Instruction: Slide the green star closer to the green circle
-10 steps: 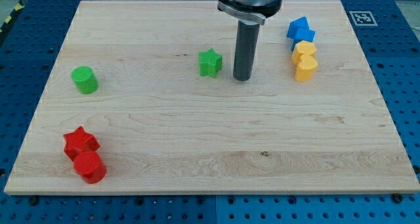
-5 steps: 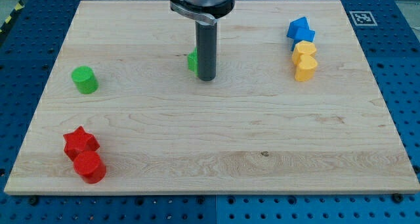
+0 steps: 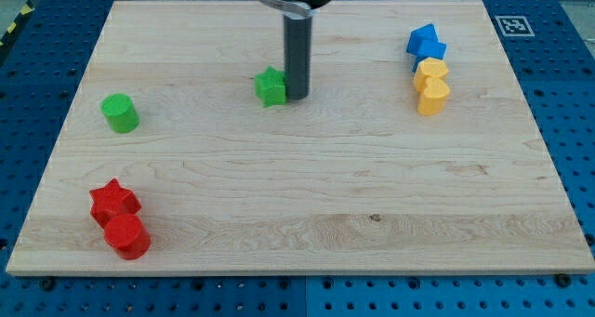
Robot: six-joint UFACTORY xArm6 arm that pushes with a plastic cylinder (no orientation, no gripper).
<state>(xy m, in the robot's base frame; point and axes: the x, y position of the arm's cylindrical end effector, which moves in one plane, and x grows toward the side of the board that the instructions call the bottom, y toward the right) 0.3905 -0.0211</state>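
The green star lies on the wooden board, above the middle. My tip stands right against the star's right side, touching it or nearly so. The green circle is a short cylinder far to the view's left, slightly lower than the star. A wide stretch of board separates the two green blocks.
A red star and a red cylinder sit together at the bottom left. A blue block and a yellow heart-like block sit together at the top right. The board's edges border a blue perforated table.
My tip moved left from the star's right side and pushed the green star a little to the left, then drew slightly upward in the view.
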